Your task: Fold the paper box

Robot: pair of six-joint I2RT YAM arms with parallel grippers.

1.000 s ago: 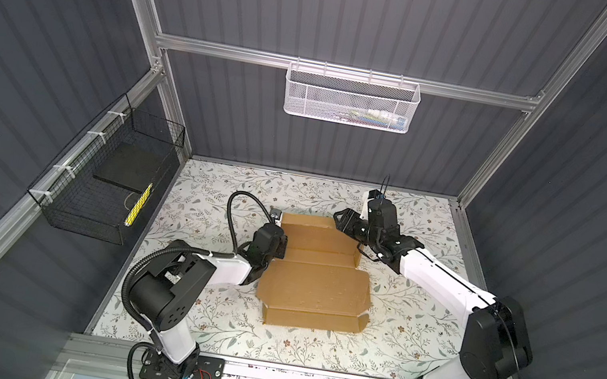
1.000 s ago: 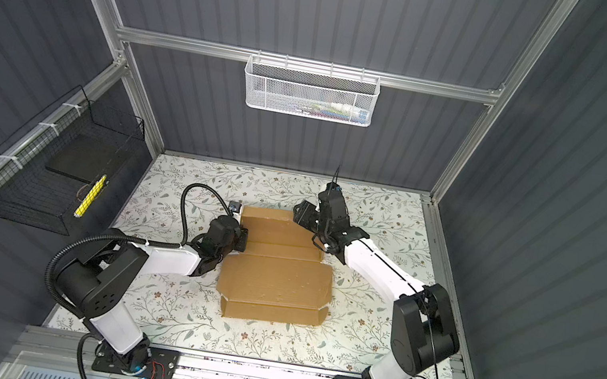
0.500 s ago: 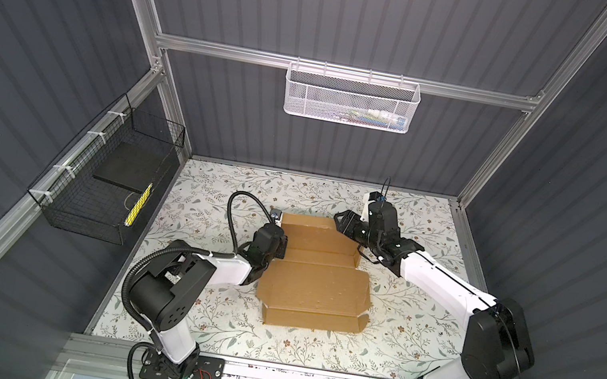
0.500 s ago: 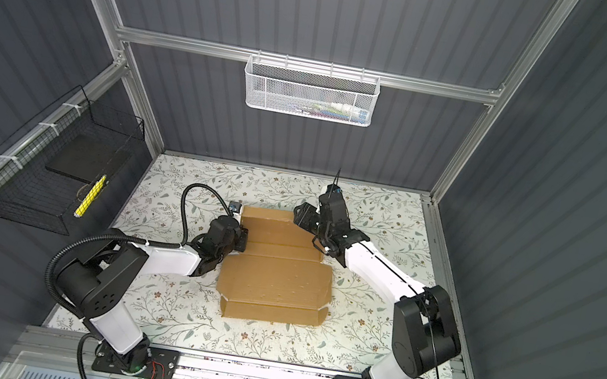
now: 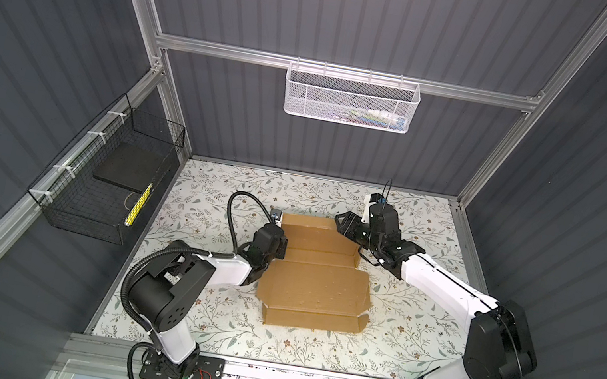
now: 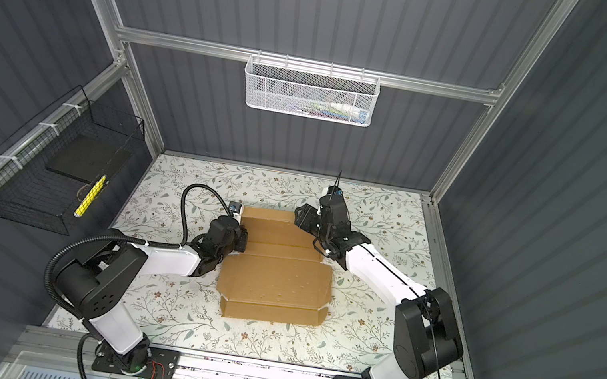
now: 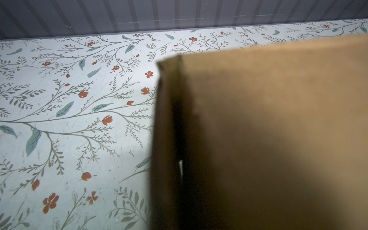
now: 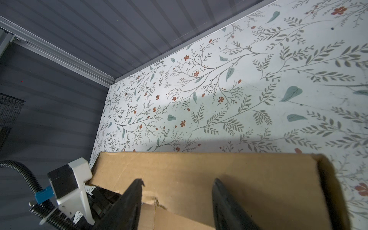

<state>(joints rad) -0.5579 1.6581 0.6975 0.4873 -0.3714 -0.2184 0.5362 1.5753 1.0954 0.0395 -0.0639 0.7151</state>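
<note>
While right pincer (image 8: 177, 179) gapes, paper box (image 5: 314, 285) part-folded

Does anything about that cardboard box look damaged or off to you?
Slightly. In the right wrist view the cardboard box has a small ragged tear along a fold, right beside the right tool. In a top view, small dents dot its wide flat panel. Otherwise nothing stands out.

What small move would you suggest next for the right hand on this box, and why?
Probably ease the right hand down and close on the back right corner of the box: its fingers stand apart just over the cardboard there, gripping nothing, while the left hand sits at the box's left edge.
</note>
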